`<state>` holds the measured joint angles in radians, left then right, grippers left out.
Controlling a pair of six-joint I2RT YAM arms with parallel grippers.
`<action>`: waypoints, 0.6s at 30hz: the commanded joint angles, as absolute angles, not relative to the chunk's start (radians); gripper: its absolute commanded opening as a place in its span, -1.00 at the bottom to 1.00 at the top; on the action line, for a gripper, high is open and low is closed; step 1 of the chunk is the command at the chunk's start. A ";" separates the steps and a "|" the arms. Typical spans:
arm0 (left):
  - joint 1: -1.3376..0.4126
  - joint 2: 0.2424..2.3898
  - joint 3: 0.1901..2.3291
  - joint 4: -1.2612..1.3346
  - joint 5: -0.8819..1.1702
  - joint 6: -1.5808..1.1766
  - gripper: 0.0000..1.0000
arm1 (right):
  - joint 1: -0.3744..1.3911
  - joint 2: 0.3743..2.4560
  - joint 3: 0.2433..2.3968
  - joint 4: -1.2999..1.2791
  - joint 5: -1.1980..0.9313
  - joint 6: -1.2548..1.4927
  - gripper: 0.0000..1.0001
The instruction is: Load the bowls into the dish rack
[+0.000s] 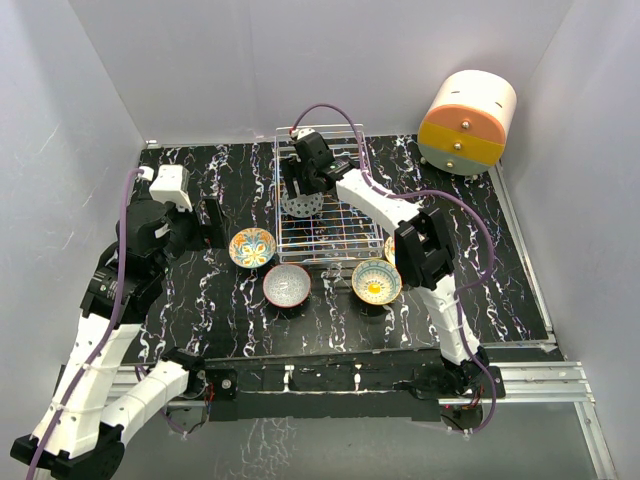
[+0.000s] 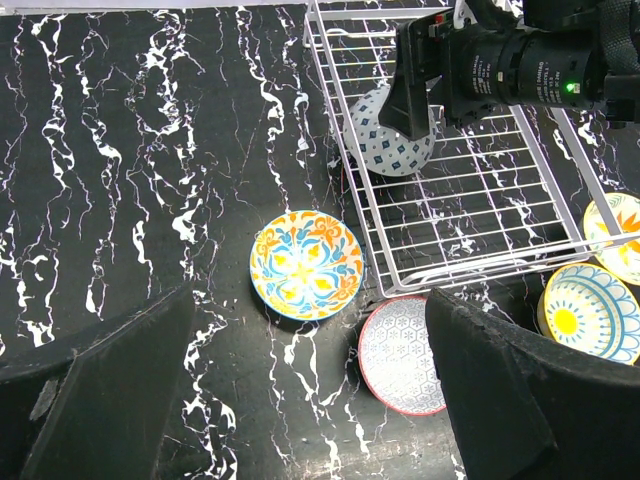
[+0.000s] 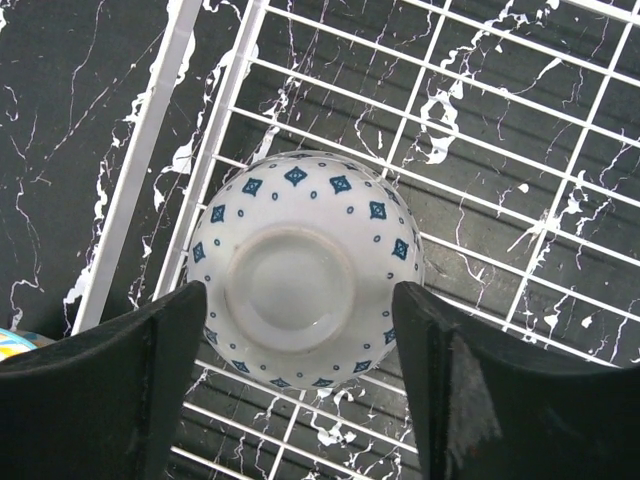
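Note:
The dish rack [image 1: 278, 170] [image 2: 352, 190] [image 3: 148, 150] stands at the back middle of the table. One bowl [image 1: 300, 205] [image 2: 392, 140] [image 3: 300, 270], white with blue diamonds, lies upside down in its left part. My right gripper [image 1: 300, 185] [image 3: 300, 335] hangs over it, its fingers [image 3: 110, 380] apart at either side of the bowl; contact is unclear. On the table sit an orange-floral bowl [image 1: 252, 247] [image 2: 306, 264] left of the rack, and in front of it a red-rimmed bowl [image 1: 287, 285] [image 2: 400, 355] and a yellow-teal bowl [image 1: 376, 280] [image 2: 590, 315]. My left gripper [image 1: 208, 222] [image 2: 310, 400] is open and empty.
Another orange bowl [image 2: 618, 232] shows partly at the rack's right front corner, behind my right arm. An orange-and-cream cylindrical cabinet [image 1: 467, 122] stands at the back right. White walls close in the table on three sides.

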<state>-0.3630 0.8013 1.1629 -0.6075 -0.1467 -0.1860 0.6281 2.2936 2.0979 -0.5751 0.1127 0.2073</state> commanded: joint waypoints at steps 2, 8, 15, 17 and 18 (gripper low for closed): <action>-0.367 0.788 1.154 -0.605 -0.156 -0.178 0.94 | 0.630 2.287 2.097 -0.508 0.121 0.200 0.38; -0.367 0.786 1.144 -0.604 -0.161 -0.178 0.94 | 0.629 2.298 2.098 -0.510 0.127 0.201 0.12; -0.367 0.792 1.147 -0.601 -0.161 -0.175 0.94 | 0.630 2.296 2.095 -0.515 0.153 0.199 -0.23; -0.367 0.794 1.146 -0.601 -0.160 -0.175 0.94 | 0.630 2.291 2.090 -0.511 0.185 0.198 -0.30; -0.368 0.795 1.146 -0.600 -0.160 -0.175 0.94 | 0.629 2.287 2.085 -0.502 0.203 0.199 -0.30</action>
<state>-0.3634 0.7982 1.1446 -0.6075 -0.1501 -0.1829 0.6285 2.2955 2.0964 -0.5526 0.1390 0.2058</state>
